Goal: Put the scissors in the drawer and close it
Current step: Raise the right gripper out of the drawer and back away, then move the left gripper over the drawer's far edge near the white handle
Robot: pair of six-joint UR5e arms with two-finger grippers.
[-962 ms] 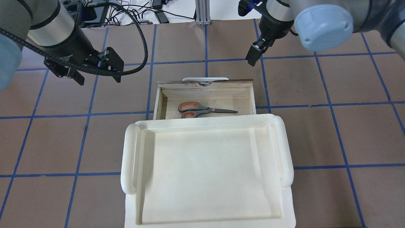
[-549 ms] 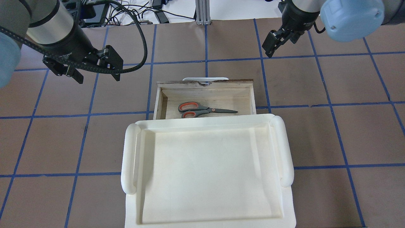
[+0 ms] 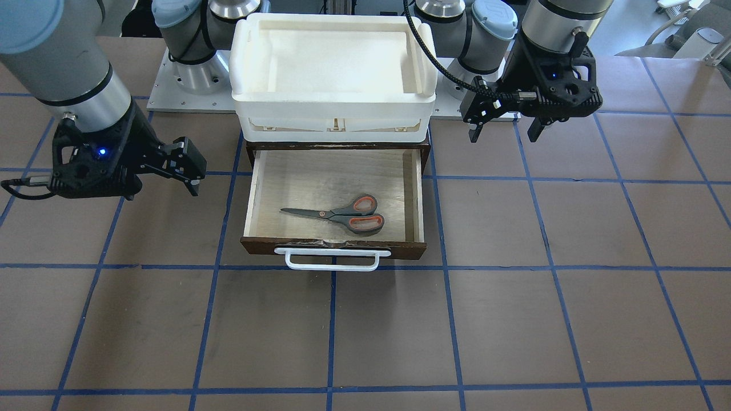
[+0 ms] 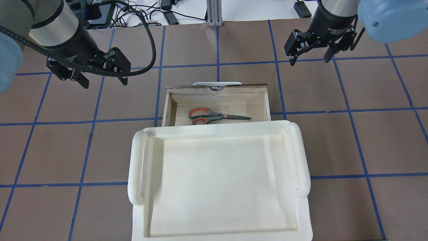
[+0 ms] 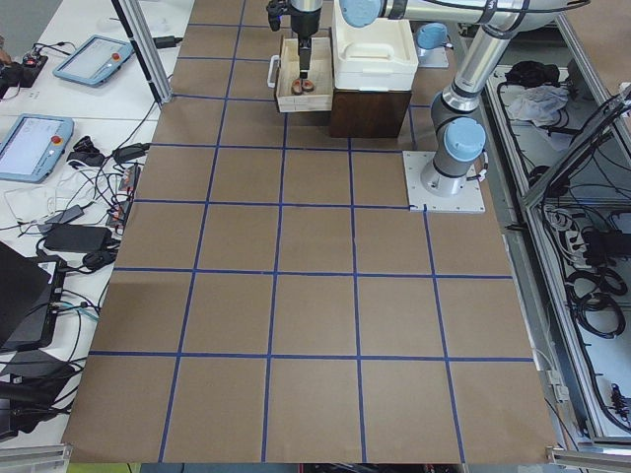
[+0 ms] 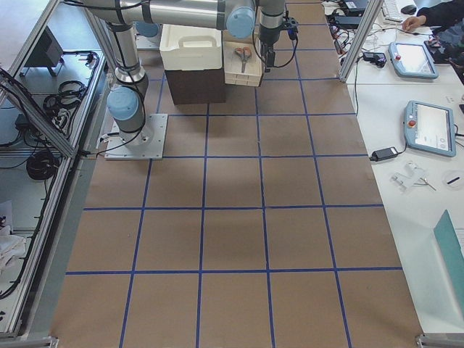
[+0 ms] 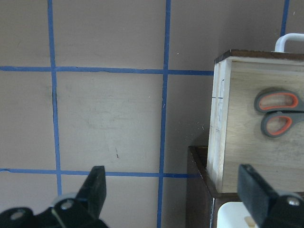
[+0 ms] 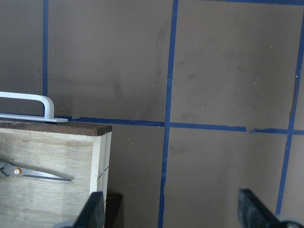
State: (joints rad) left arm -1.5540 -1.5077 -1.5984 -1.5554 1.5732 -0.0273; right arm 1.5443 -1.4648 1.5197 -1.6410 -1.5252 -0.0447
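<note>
The scissors (image 4: 214, 117) lie flat in the open drawer (image 4: 219, 98), handles toward the robot's left and blades toward its right. They also show in the front view (image 3: 342, 216) and the left wrist view (image 7: 278, 111). The drawer (image 3: 325, 180) is pulled out of the dark cabinet, with its white bar handle (image 3: 331, 260) at the far end. My left gripper (image 4: 103, 80) is open and empty, above the table to the drawer's left. My right gripper (image 4: 309, 60) is open and empty, above the table beyond the drawer's far right corner.
A white plastic tray (image 4: 137, 167) sits on top of the dark cabinet (image 7: 197, 185) and hides the drawer's rear part in the overhead view. The brown table has a grid of blue tape lines. Cables and devices lie past the table's far edge.
My right gripper has moved right and away from the drawer and turned so both fingers show side by side. My left gripper has barely moved. The scissors and the drawer are unchanged.
</note>
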